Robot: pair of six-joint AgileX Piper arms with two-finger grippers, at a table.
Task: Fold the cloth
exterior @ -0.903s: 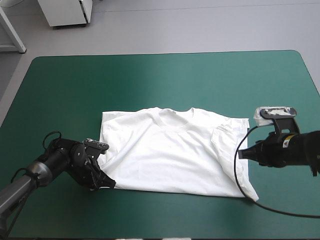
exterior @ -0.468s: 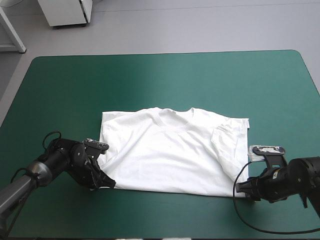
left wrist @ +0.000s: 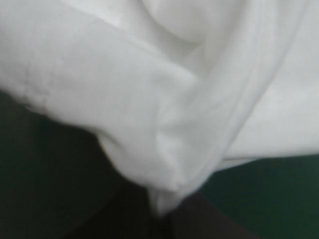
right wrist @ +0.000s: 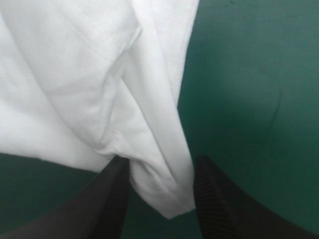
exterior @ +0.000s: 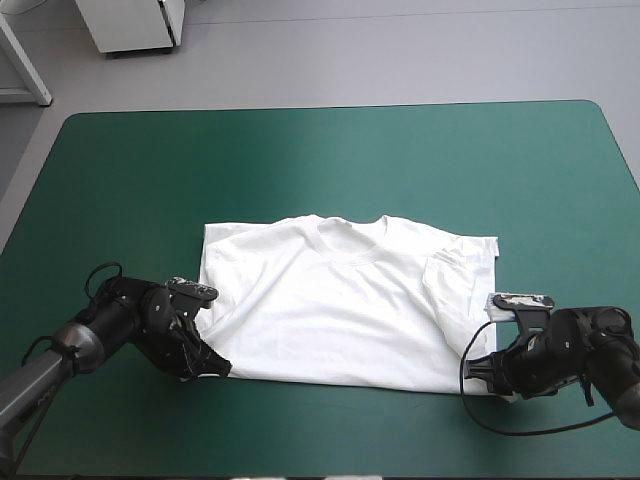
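White cotton, the T-shirt [exterior: 340,300] lies spread flat at the middle of the teal-green table [exterior: 300,150]. Its collar points to 12 o'clock (the table's far edge), its hem to 6, and the sleeve on the 3 o'clock side is folded inward.

What has just changed is the right gripper [exterior: 484,368]. A moment earlier it hovered off the shirt's 3 o'clock edge, beside the folded sleeve. It has since swung down toward 6 and now sits low at the hem corner at 5 o'clock. The left gripper [exterior: 213,364] has not moved and waits at the opposite hem corner, at 7 o'clock. With both hem corners now attended, the hem looks nearly ready to be lifted and carried toward 12 for a fold.

In the right wrist view the black fingers [right wrist: 117,191] stand apart, straddling the hem corner. The cloth lies in the gap and brushes the inner faces, but the fingers have not yet pinched it. In the left wrist view the fingers [left wrist: 124,219] are clenched on a bunched fold of white fabric that rises from between them, so that corner is already held.
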